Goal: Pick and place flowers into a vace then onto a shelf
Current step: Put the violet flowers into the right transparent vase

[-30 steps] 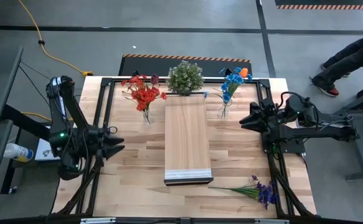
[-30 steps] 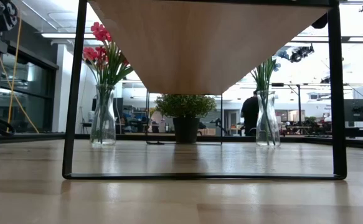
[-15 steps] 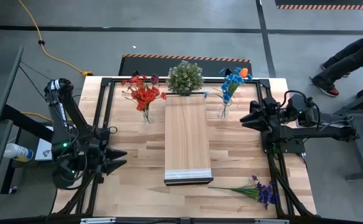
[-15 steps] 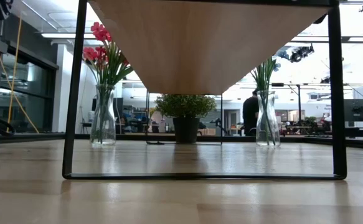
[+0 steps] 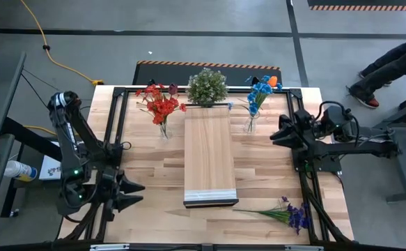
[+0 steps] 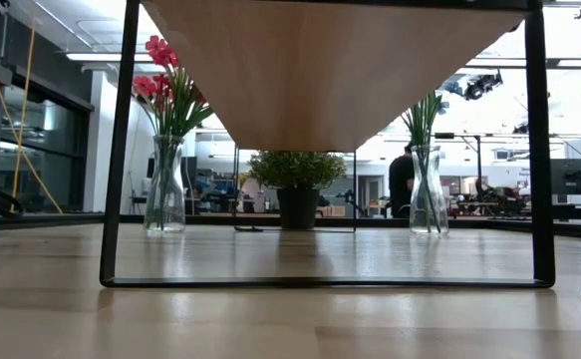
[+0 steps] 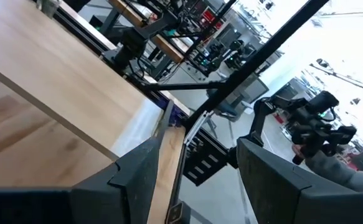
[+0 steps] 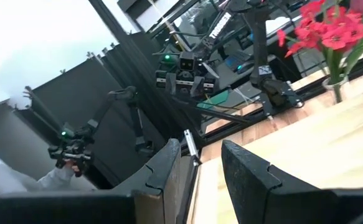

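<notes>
Red flowers [image 5: 162,107] stand in a glass vase [image 6: 165,185] at the table's far left. Blue flowers with one orange bloom [image 5: 260,90] stand in a second vase [image 6: 428,191] at the far right. A purple bunch [image 5: 290,213] lies flat on the table near the near right corner. The light wood shelf [image 5: 208,157] stands mid-table on a black frame. My left gripper [image 5: 130,194] is open over the near left of the table, pointing right. My right gripper [image 5: 276,132] is open, hovering just right of the blue-flower vase. The right wrist view shows the red flowers [image 8: 330,30] at the upper right.
A bushy green potted plant [image 5: 207,86] sits at the shelf's far end. Black frame rails [image 5: 117,125] run along the table's sides. A person's legs [image 5: 391,61] show on the floor beyond the far right corner. Bare wood lies between the shelf and each arm.
My left gripper has moved toward the table's near edge, still pointing right and still open. The flowers, vases and shelf have stayed where they were.
</notes>
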`<action>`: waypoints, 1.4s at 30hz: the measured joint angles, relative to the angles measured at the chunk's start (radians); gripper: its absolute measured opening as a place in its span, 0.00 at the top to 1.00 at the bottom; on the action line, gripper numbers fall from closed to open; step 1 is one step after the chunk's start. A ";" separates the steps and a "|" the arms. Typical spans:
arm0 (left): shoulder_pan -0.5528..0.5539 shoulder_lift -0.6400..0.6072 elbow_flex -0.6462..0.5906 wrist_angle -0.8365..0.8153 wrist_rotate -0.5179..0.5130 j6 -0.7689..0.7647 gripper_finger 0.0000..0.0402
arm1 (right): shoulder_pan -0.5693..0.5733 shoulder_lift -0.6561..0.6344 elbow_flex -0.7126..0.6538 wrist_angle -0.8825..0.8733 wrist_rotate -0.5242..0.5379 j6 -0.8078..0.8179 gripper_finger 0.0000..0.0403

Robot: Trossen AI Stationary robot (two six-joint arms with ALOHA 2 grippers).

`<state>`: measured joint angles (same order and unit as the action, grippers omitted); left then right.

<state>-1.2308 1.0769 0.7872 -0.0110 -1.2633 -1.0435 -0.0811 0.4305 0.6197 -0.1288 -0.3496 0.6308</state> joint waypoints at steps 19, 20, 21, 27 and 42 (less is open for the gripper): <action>0.030 0.164 0.000 0.267 -0.126 -0.034 0.38 | 0.377 0.009 0.000 0.203 0.008 -0.036 0.80; 0.045 0.172 0.000 0.280 -0.114 -0.034 0.38 | 0.394 0.012 0.000 0.232 0.006 -0.044 0.80; 0.056 0.179 0.000 0.292 -0.104 -0.034 0.38 | 0.413 0.018 0.000 0.260 0.003 -0.052 0.81; 0.137 0.216 0.031 0.308 0.008 -0.033 0.38 | 0.505 0.040 0.001 0.298 0.005 -0.062 0.82; 0.177 0.308 0.166 0.308 0.064 0.048 0.38 | 0.669 0.245 0.286 -0.523 0.144 -0.036 0.82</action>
<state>-1.0538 1.3846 0.9533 0.2967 -1.1998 -0.9955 0.5882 0.6758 0.9053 -0.6514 -0.2058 0.5950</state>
